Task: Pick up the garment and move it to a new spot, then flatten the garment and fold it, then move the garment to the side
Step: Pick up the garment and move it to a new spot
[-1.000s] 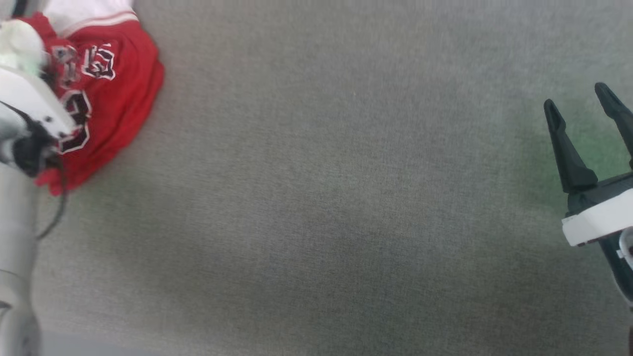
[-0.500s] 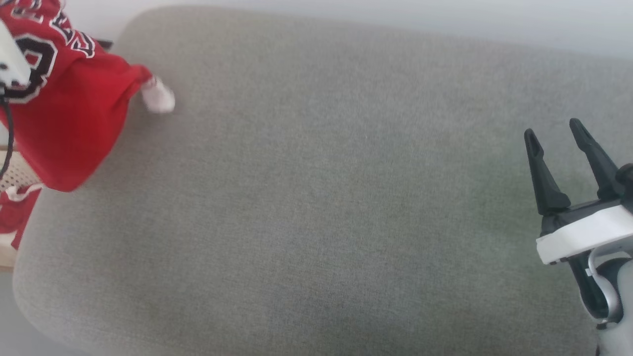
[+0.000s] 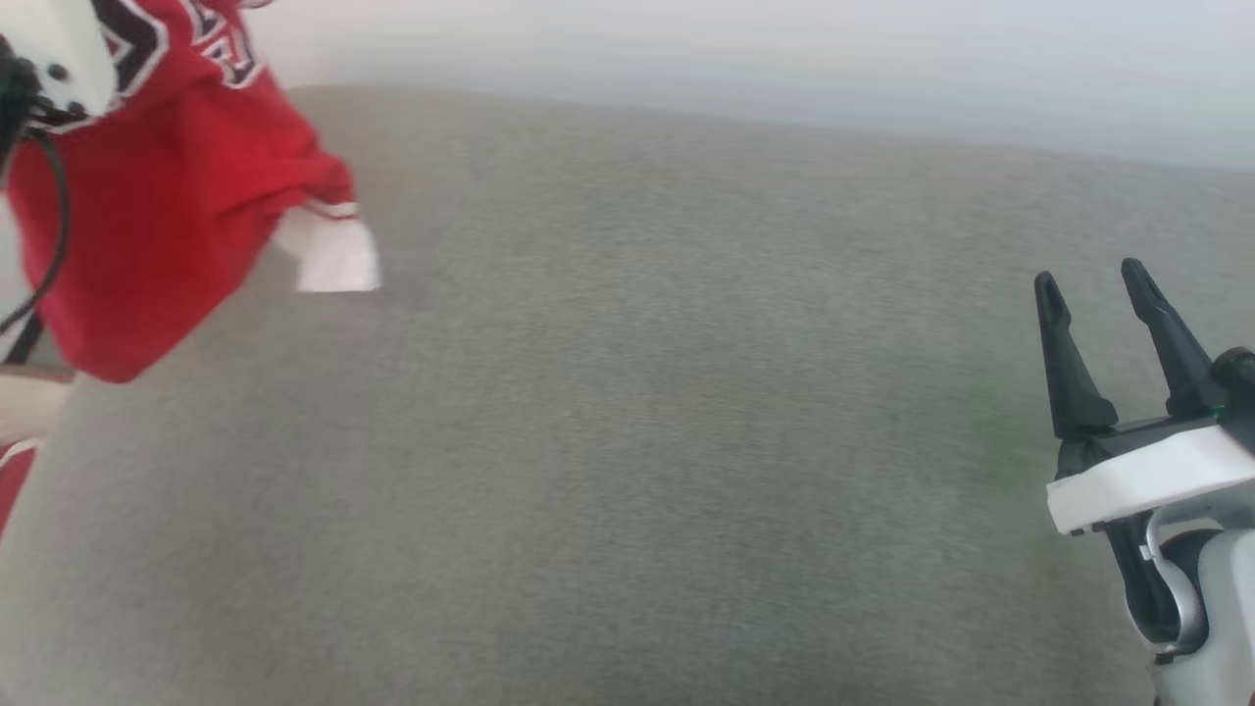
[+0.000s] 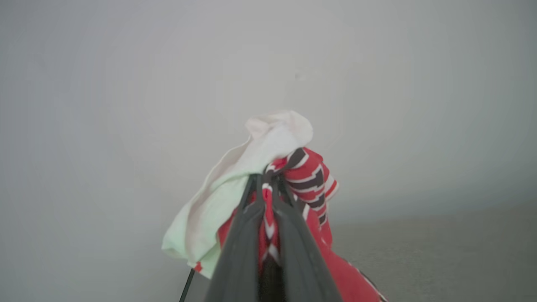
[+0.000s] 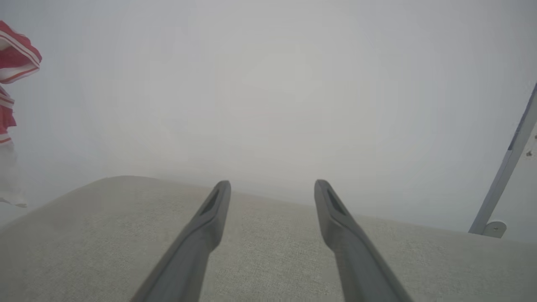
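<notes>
1. The left gripper (image 4: 267,181) is closed tight on a bunch of the shirt (image 3: 167,196), with red and white cloth pinched between its fingers.
2. The shirt hangs lifted at the left edge of the grey cushion (image 3: 637,441), a white sleeve (image 3: 333,257) dangling toward it.
3. The right gripper (image 3: 1088,279) hovers over the cushion's right end, jaws spread apart.

This looks like a plain room indoors, maybe a living room, but I cannot tell for sure. A big soft grey cushion (image 3: 627,441) with round corners, like a sofa seat, has a bare pale wall (image 3: 745,59) behind it at 12 o'clock. In the right wrist view, a thin metal pole (image 5: 505,167) stands at 3 o'clock.
</notes>
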